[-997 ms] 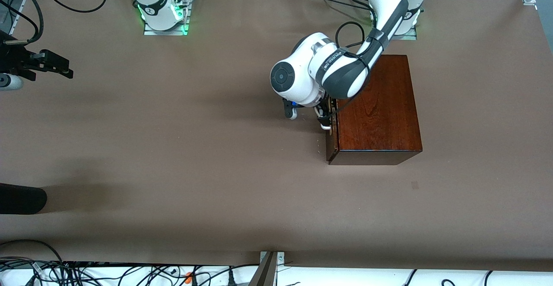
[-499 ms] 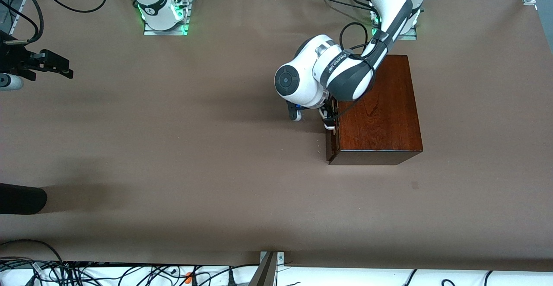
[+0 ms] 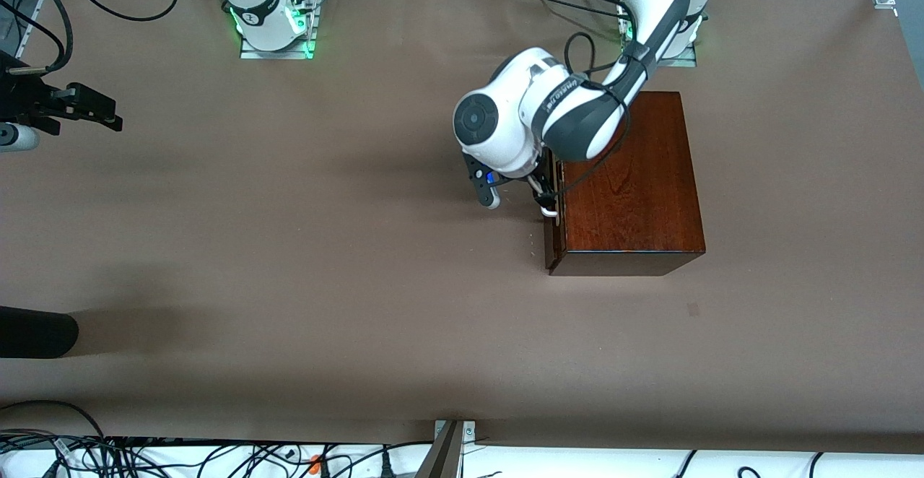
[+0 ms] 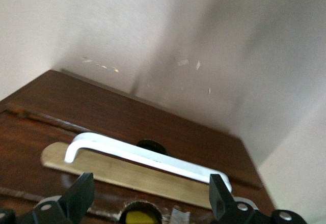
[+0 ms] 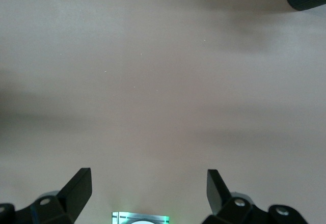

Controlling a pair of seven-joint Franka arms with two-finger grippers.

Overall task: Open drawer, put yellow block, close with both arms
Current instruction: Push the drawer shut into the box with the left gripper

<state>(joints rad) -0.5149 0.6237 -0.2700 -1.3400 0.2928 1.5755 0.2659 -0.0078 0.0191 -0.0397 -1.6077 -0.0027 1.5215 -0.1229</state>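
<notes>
At the right arm's end of the table (image 3: 289, 261) the right pincer (image 3: 79, 110) hangs well apart from everything; this arm waits, its wrist view showing only bare surface between its fingers (image 5: 76, 186), which stand wide apart and hold nothing. I judge it is parked clear so the other arm can work the front of the box unhindered.

Toward the left arm's end sits the wooden box (image 3: 628, 182), its drawer (image 3: 552, 236) appearing pushed in or nearly so. The left pincer (image 4: 147, 203) is down in front of the drawer, its fingers (image 4: 79, 196) released and spread to either side of the white handle (image 4: 145, 155), not clenched on it. That straddle looks like the end of pushing the drawer shut.

The yellow block cannot be found on the table in the front view; a small yellow patch shows at the edge of the left wrist view, but whether that is the block I cannot tell.
</notes>
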